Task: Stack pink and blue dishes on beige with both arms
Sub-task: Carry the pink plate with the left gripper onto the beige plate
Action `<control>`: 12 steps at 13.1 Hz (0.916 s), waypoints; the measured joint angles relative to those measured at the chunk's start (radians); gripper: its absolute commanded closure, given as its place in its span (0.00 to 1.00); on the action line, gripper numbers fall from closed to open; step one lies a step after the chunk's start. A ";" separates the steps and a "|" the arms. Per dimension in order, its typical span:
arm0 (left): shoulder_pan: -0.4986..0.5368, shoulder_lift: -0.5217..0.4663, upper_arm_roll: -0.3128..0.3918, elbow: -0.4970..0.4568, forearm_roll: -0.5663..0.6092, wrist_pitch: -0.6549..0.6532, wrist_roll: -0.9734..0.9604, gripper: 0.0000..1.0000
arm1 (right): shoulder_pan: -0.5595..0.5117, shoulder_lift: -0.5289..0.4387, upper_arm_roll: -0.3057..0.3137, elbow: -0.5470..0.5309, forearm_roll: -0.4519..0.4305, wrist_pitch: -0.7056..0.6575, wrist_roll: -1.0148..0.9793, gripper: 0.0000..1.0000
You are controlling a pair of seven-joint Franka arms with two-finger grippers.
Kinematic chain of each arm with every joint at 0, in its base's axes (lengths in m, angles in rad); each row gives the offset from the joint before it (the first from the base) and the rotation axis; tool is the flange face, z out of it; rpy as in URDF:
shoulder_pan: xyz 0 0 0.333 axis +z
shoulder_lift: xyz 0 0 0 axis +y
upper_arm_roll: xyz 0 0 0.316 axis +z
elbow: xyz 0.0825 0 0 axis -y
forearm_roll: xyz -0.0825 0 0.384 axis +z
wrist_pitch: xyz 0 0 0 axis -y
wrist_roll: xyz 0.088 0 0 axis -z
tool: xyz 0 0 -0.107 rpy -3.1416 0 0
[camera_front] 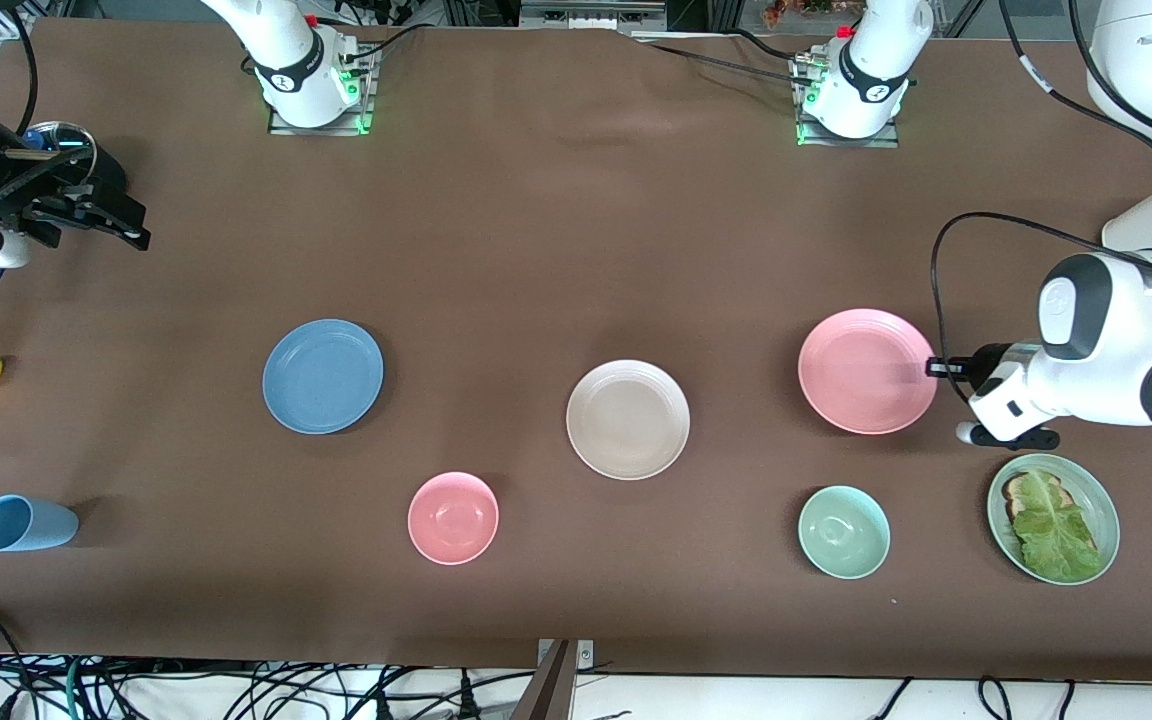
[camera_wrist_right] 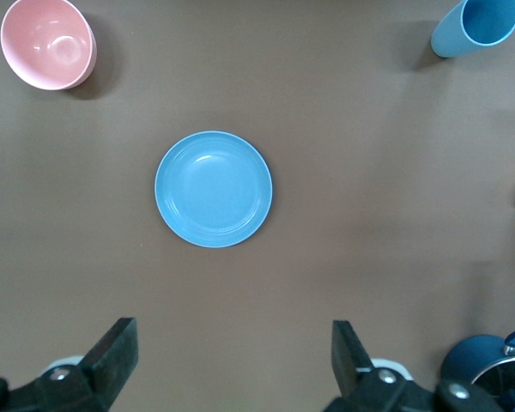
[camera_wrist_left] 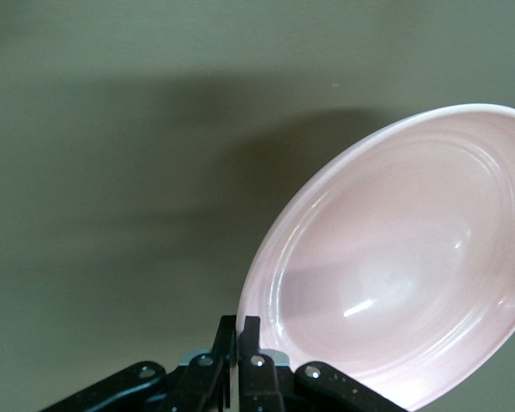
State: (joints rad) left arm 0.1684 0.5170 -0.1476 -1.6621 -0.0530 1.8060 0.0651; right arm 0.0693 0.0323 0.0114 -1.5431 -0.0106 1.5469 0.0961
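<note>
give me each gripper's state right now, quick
Left gripper: fingers shut on the rim of the pink plate.
Right gripper: fingers open, holding nothing, high above the blue plate.

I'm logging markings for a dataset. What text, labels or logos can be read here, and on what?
Left arm: small white lettering on a black band near its upper joint, too blurred to read.
Both arm bases: white marks on black collars, illegible.
Plates, bowls, cup: no text.

Pink plate (camera_front: 861, 368), blue plate (camera_front: 322, 376), beige plate (camera_front: 627, 418).
</note>
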 measured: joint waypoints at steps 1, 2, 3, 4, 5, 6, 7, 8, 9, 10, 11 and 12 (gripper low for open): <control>-0.001 0.000 -0.039 0.000 -0.004 0.000 -0.054 1.00 | 0.000 0.000 0.000 0.000 0.000 0.000 0.000 0.00; -0.003 0.000 -0.081 0.002 -0.008 0.000 -0.107 1.00 | 0.000 0.000 0.000 0.000 0.000 0.001 0.000 0.00; -0.009 0.000 -0.125 0.008 -0.009 0.000 -0.167 1.00 | 0.000 0.000 0.000 0.000 0.000 0.001 0.000 0.00; -0.027 0.000 -0.153 0.017 -0.009 0.000 -0.223 1.00 | 0.000 0.002 0.000 0.000 0.000 0.002 0.000 0.00; -0.058 0.002 -0.165 0.025 -0.011 0.000 -0.277 1.00 | -0.001 0.005 -0.001 0.000 0.000 0.002 0.000 0.00; -0.102 0.008 -0.167 0.034 -0.012 0.001 -0.336 1.00 | -0.004 0.010 -0.003 0.000 0.000 0.003 0.000 0.00; -0.147 0.023 -0.168 0.046 -0.012 0.008 -0.393 1.00 | -0.009 0.015 -0.008 0.000 0.000 0.006 0.000 0.00; -0.189 0.045 -0.168 0.063 -0.012 0.028 -0.451 1.00 | -0.015 0.019 -0.010 0.000 0.000 0.013 0.000 0.00; -0.228 0.074 -0.168 0.082 -0.012 0.055 -0.509 1.00 | -0.019 0.023 -0.012 0.000 0.000 0.019 0.000 0.00; -0.261 0.106 -0.167 0.103 -0.012 0.086 -0.557 1.00 | -0.022 0.026 -0.013 0.000 0.000 0.021 0.000 0.00; -0.287 0.134 -0.167 0.122 -0.012 0.115 -0.594 1.00 | -0.024 0.027 -0.013 0.000 0.000 0.021 0.000 0.00; -0.307 0.157 -0.167 0.138 -0.012 0.139 -0.620 1.00 | -0.026 0.027 -0.013 0.001 0.000 0.022 0.000 0.00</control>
State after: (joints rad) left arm -0.1391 0.6735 -0.3146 -1.5245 -0.0650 1.9453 -0.5551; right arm 0.0436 0.0592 -0.0012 -1.5424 -0.0106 1.5685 0.0960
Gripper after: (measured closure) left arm 0.952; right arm 0.000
